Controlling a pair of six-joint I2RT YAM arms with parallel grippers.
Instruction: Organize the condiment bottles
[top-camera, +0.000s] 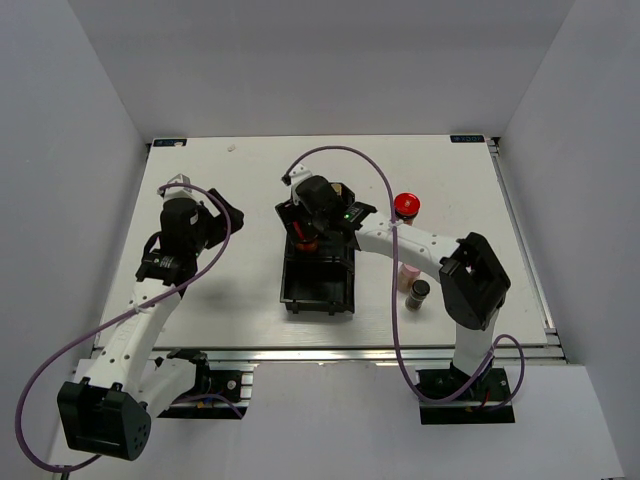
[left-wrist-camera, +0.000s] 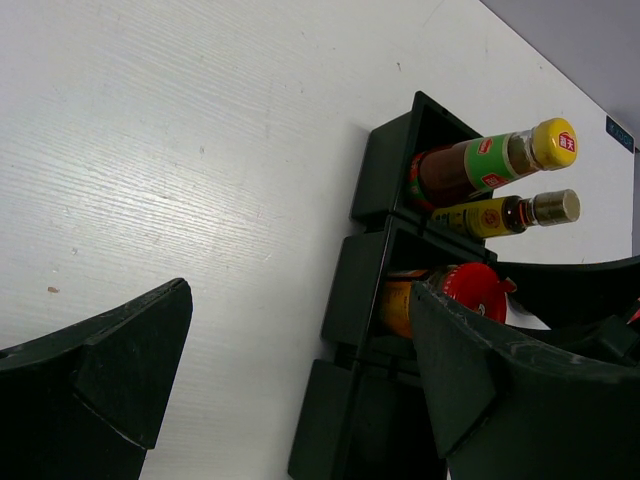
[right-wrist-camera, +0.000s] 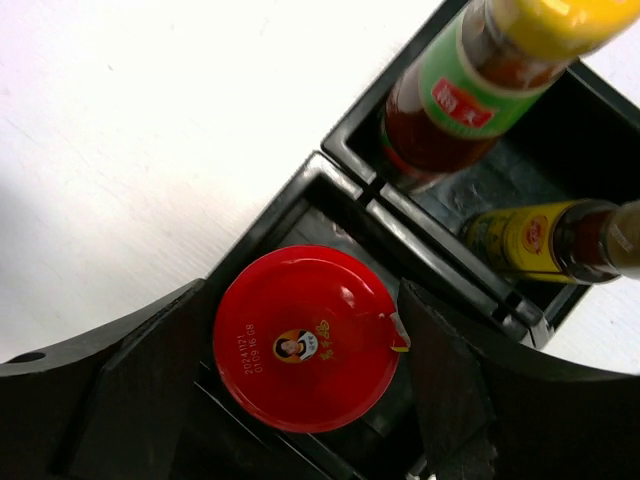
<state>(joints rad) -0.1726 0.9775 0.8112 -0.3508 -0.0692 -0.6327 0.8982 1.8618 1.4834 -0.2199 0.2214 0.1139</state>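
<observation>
The right arm is folding at the elbow and stretching its forearm toward 10 o'clock, holding the right gripper (right-wrist-camera: 303, 300) nose-down over the black bin (top-camera: 320, 283). Its fingers (right-wrist-camera: 150, 385) are bracketing a red-lidded jar (right-wrist-camera: 305, 350) standing in the middle compartment; I cannot tell if they are clamping it. In the far compartment, at 12 o'clock, a yellow-capped bottle (right-wrist-camera: 450, 100) and a yellow-labelled bottle (right-wrist-camera: 530, 240) are standing together. At 2 o'clock from the bin a second red-lidded jar (top-camera: 406, 207) is waiting on the table (top-camera: 250, 170); at 3 to 4 o'clock are a pink-capped bottle (top-camera: 408, 272) and a black-capped bottle (top-camera: 418, 293). The left gripper (left-wrist-camera: 300, 300) is hovering at 9 o'clock, released and empty.
</observation>
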